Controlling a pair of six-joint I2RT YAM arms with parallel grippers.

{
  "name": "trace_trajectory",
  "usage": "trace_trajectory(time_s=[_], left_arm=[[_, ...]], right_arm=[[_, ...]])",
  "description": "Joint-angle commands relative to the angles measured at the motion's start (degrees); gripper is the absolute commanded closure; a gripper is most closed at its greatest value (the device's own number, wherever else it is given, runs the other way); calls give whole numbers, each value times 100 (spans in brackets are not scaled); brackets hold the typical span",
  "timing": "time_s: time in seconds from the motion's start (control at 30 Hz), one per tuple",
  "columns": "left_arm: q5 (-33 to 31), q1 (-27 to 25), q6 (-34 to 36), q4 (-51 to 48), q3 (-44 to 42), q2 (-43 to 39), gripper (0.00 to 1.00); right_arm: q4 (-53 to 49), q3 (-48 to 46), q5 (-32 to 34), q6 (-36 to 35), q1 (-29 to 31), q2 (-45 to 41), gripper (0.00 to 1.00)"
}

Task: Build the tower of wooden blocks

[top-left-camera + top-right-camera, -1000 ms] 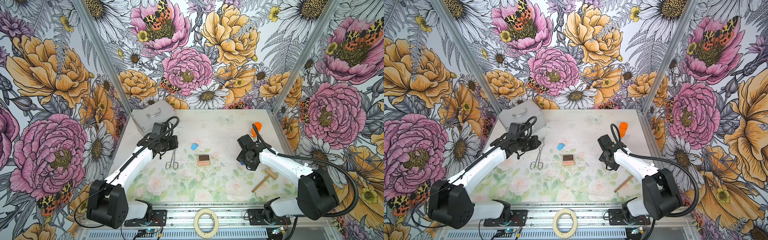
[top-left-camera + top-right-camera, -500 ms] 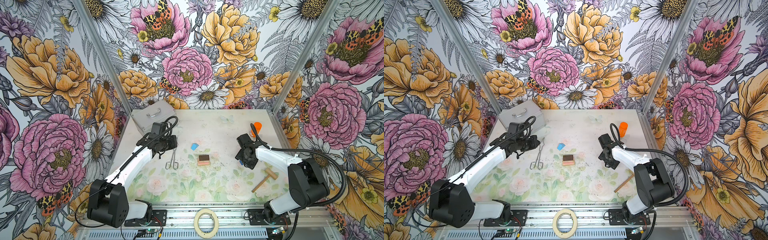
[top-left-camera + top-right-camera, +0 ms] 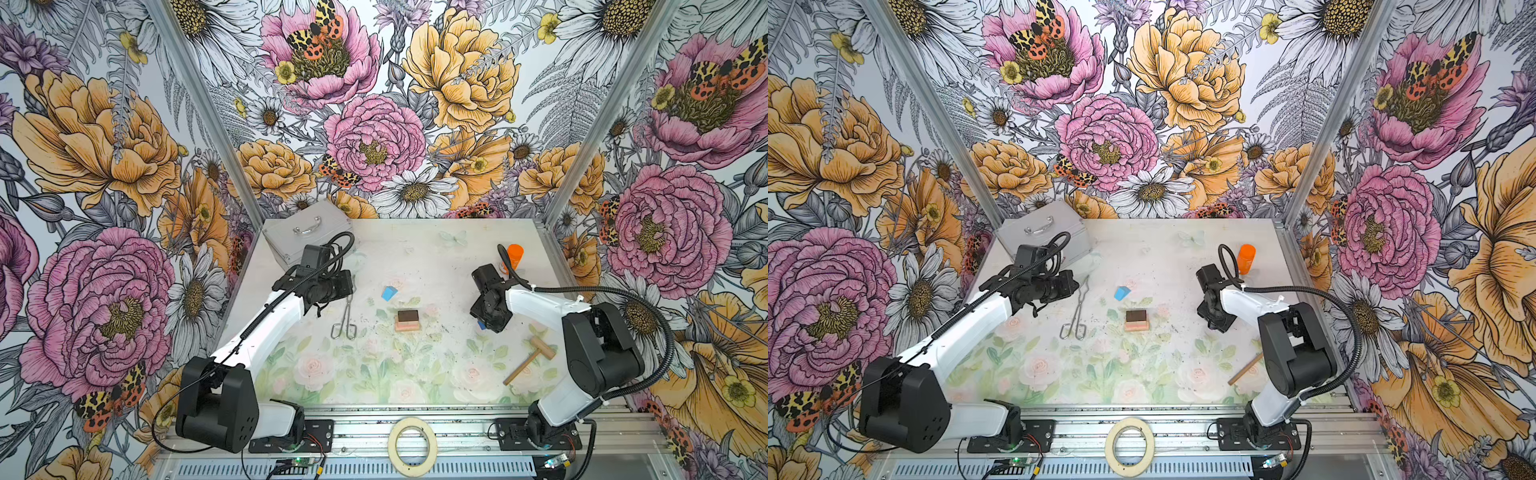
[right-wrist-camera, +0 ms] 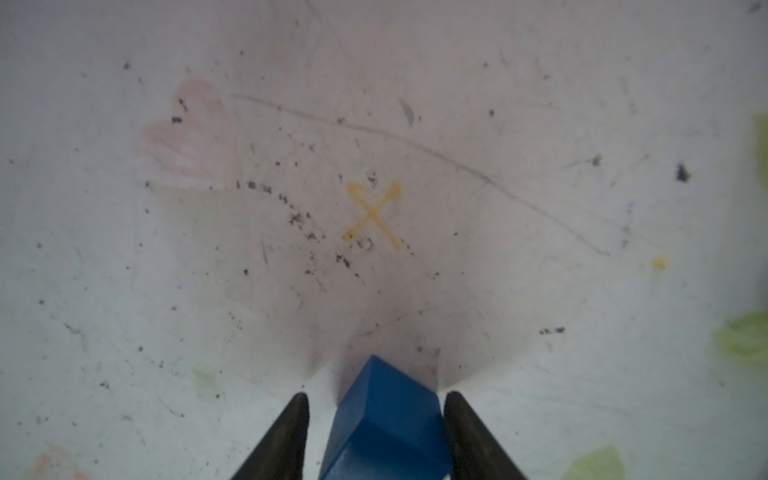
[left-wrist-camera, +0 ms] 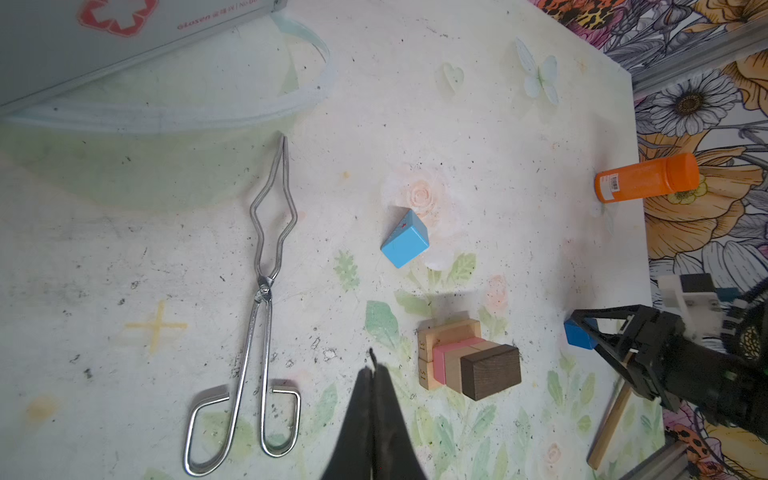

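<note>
Wood block tower [image 3: 407, 321]: near the middle of the table, partly built. Tan bars at the base, a pink and tan layer above, dark brown bar on top. No blue layer on it yet.

Step in hand, as judged: pickup of the dark blue cube [image 4: 386, 419], resting toward the right edge of the table, well apart from the tower. Recommended:
- Square the jaws to two flat opposite faces, not to a corner.
- Centre the cube between the pads before clamping.
- Clamp firmly enough to prevent pivoting.
- Lift straight up before carrying across.
- Set down flat and centred on the dark brown bar, and release only once seated.

Risk noted: apparent slight skew of cube against fingers; twist or skid likely on closure.

Right gripper [image 4: 377, 397]: down at table level, jaws apart and astride the cube, only a little wider than it. Strip of bare table visible between one finger and the cube. Other finger at or against the opposite face, contact not certain. Not clamped; nothing lifted.

Left gripper [image 5: 374, 365]: jaws together, empty, raised over the table near the metal tongs [image 5: 262, 291], left of the tower.

Light blue block [image 5: 405, 241]: loose on the table just beyond the tower, toward the far edge.
</note>
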Motion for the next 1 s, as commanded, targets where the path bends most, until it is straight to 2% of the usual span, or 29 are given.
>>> trace_trajectory(time_s=[0.0, 0.2, 0.37, 0.73, 0.97], left_arm=[[-6, 60, 52, 151, 46, 61, 96], [7, 63, 52, 154, 32, 46, 96], [6, 46, 44, 155, 24, 46, 96], [40, 37, 58, 149, 45, 126, 96], [21, 21, 72, 148, 48, 156, 96]], right_arm=[[64, 114, -45, -63, -40, 30, 54], [56, 119, -284, -362, -50, 89, 68], [-137, 449, -619, -1099, -36, 342, 77], [-567, 973, -356, -2459, 294, 606, 77], [-548, 1315, -85, -3293, 813, 900, 75]])
